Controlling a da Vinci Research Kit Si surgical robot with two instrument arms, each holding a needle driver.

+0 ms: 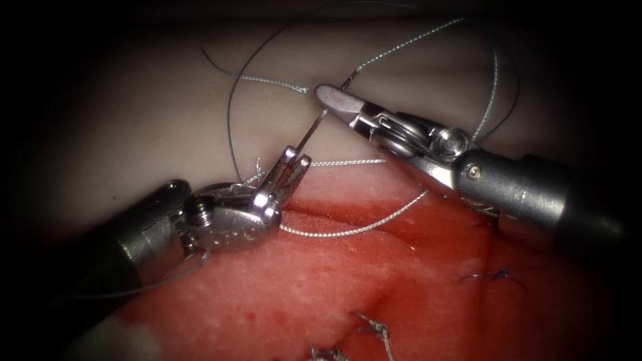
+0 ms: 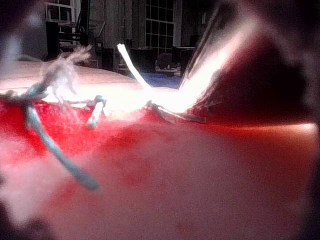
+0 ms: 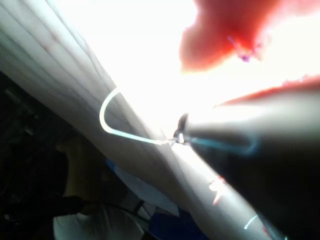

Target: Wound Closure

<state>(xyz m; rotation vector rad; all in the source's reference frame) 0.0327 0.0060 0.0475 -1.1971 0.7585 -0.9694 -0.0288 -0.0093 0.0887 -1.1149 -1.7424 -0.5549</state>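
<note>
The needle (image 1: 313, 130) shows as a thin dark line in the air over the pale skin of the tissue (image 1: 167, 120), not in the tissue. My left tool (image 1: 295, 159) comes up from the lower left, and its jaws are shut on the needle's lower end. My right tool (image 1: 332, 97) comes in from the right with its jaws shut across the needle near the end that carries the thread. Grey thread (image 1: 408, 44) runs off from there in wide loops. In the right wrist view a curved loop of thread sticks out from the right tool (image 3: 179, 135).
The red cut surface (image 1: 348, 281) lies below both tools. A strand of thread (image 1: 348, 228) lies across the cut's groove. A dark blue knot (image 1: 498, 275) sits on the right, and cut thread ends (image 1: 370, 327) lie near the front edge. Frayed thread ends (image 2: 60, 75) stand on the tissue.
</note>
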